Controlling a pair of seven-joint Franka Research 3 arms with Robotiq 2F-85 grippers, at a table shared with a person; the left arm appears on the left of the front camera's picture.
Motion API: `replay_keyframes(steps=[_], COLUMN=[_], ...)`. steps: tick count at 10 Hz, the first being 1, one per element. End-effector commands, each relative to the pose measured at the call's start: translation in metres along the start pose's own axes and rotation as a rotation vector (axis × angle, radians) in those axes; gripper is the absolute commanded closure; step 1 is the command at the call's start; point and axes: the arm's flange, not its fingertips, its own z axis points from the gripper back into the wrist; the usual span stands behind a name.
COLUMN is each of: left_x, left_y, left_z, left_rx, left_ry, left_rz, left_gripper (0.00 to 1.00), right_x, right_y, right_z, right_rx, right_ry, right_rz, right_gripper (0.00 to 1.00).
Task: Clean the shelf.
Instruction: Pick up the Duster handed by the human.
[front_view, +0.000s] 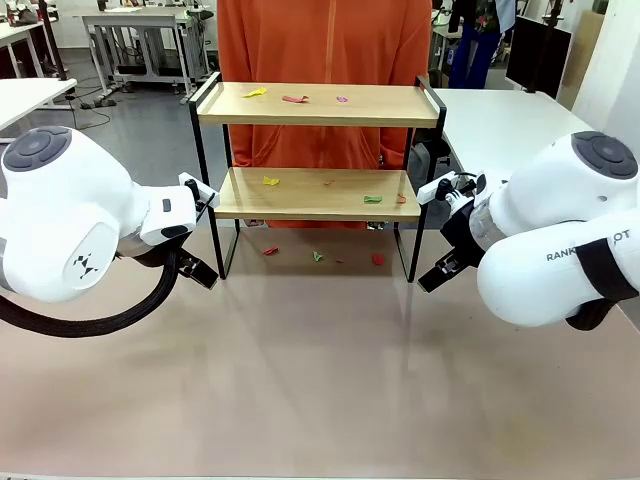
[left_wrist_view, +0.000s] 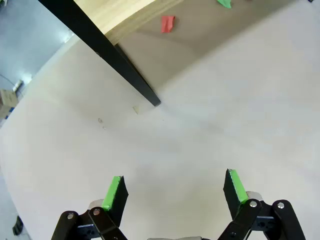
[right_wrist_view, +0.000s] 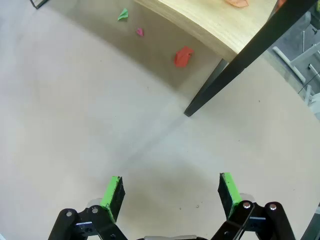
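Scraps (front_view: 295, 99) of coloured paper litter both boards of the shelf (front_view: 390, 106) and the table (front_view: 320, 380) beneath it, while the left gripper (left_wrist_view: 172, 185) and right gripper (right_wrist_view: 170, 185) hang low beside its front legs, jaws spread wide and empty, seemingly poised to begin clearing.

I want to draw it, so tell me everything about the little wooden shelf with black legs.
The small two-tier shelf has two light wooden boards in a thin black metal frame with raised side rails. It stands upright on the beige table, on slim black legs. Small coloured scraps lie on both boards and on the table beneath it.
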Motion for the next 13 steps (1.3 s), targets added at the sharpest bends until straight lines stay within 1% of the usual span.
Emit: replay_keyframes(steps=[1, 4, 5, 6, 7, 9, 10, 11, 13], left_x=[0.000, 0.000, 0.010, 0.020, 0.029, 0.038, 0.041, 0.041, 0.033], left_y=[0.000, 0.000, 0.010, 0.031, 0.048, 0.082, 0.102, 0.122, 0.159], left_z=[0.000, 0.000, 0.027, 0.055, 0.073, 0.090, 0.093, 0.092, 0.080], left_rx=[0.000, 0.000, -0.043, -0.102, -0.167, -0.265, -0.341, -0.444, -0.561], left_ry=[0.000, 0.000, -0.025, -0.028, -0.012, 0.008, -0.002, -0.043, -0.122], left_rz=[-0.001, 0.000, 0.004, -0.001, -0.032, -0.134, -0.218, -0.298, -0.406], left_gripper=[0.00, 0.00, 0.00, 0.00, 0.00, 0.00, 0.00, 0.00, 0.00], right_x=[0.000, 0.000, 0.013, 0.025, 0.031, 0.027, 0.022, 0.018, 0.003], right_y=[0.000, 0.000, -0.012, -0.031, -0.048, -0.085, -0.111, -0.138, -0.180], right_z=[0.000, 0.000, 0.017, 0.036, 0.052, 0.074, 0.078, 0.076, 0.067], right_rx=[0.000, 0.000, 0.014, 0.045, 0.076, 0.174, 0.241, 0.308, 0.388], right_ry=[0.000, 0.000, -0.034, -0.063, -0.089, -0.146, -0.183, -0.223, -0.298], right_rz=[-0.001, 0.000, -0.008, -0.025, -0.031, 0.020, 0.047, 0.074, 0.123], right_gripper=[0.00, 0.00, 0.00, 0.00, 0.00, 0.00, 0.00, 0.00, 0.00])
